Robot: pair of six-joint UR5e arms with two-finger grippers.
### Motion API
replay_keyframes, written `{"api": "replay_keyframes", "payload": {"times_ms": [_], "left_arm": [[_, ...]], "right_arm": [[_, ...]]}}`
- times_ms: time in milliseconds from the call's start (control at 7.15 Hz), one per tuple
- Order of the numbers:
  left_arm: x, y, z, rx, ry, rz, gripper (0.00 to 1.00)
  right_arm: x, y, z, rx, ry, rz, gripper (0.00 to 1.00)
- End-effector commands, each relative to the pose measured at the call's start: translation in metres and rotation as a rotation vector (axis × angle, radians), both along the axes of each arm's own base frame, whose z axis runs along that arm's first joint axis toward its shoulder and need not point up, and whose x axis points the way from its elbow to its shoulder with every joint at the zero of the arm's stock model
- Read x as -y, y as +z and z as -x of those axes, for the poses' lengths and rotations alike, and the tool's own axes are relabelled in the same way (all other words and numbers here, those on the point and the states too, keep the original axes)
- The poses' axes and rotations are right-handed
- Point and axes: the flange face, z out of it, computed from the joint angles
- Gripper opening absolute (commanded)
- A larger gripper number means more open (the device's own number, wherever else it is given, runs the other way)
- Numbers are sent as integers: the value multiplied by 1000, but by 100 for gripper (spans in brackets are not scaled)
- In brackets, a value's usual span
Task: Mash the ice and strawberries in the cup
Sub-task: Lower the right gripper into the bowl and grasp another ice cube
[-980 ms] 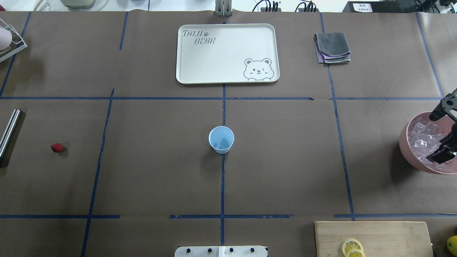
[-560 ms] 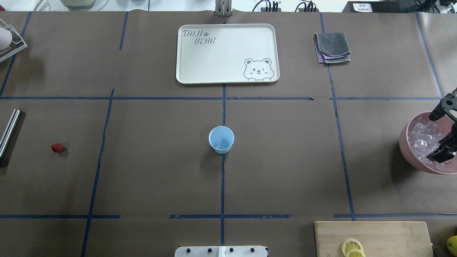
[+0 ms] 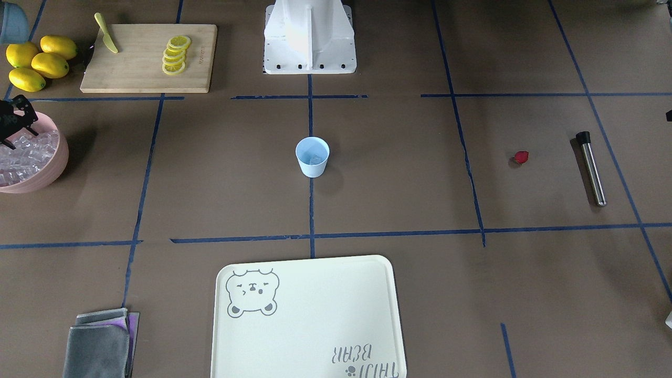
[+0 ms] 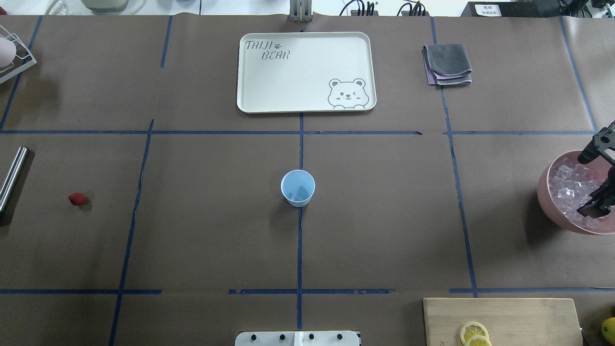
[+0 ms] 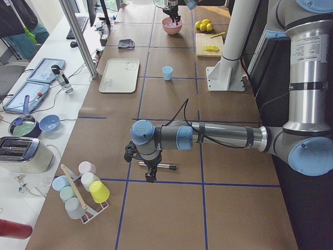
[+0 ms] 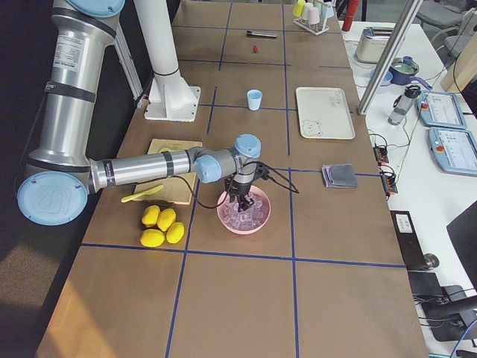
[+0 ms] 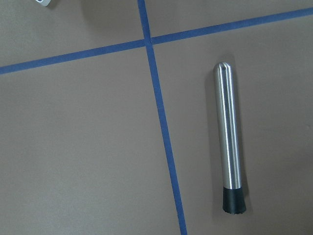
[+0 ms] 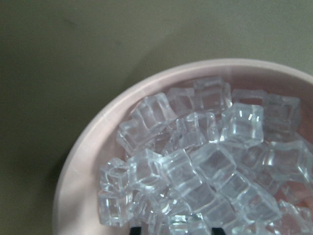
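While the right hand (image 4: 587, 185) has sunk slightly toward the ice (image 8: 205, 166) in the pink bowl (image 4: 545, 192) beneath it, fingers spread and holding nothing, we judge a cube pickup imminent, with the cup (image 4: 298, 187) well apart from it and the strawberry (image 4: 76, 198) farther still.

Brown paper-covered table (image 4: 211, 230), blue tape grid (image 4: 299, 250), white side bench (image 6: 440, 209) alongside.

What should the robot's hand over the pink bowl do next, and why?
It should probably dip the right gripper a little lower and close on one cube of ice. Its jaws stand open just above the heap in the pink bowl, holding nothing, and the cup seems to hold only a cube or so.
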Motion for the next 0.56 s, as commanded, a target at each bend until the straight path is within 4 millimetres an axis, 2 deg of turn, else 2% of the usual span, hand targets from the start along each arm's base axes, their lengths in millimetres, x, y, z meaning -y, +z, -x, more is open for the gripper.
{"api": "replay_keyframes", "payload": {"times_ms": [0, 420], "left_arm": [[0, 0, 0, 0, 0, 0, 100], [0, -1, 0, 0, 0, -2, 100]], "right_arm": [[0, 3, 0, -2, -1, 3, 48], [1, 2, 0, -2, 1, 2, 16]]}}
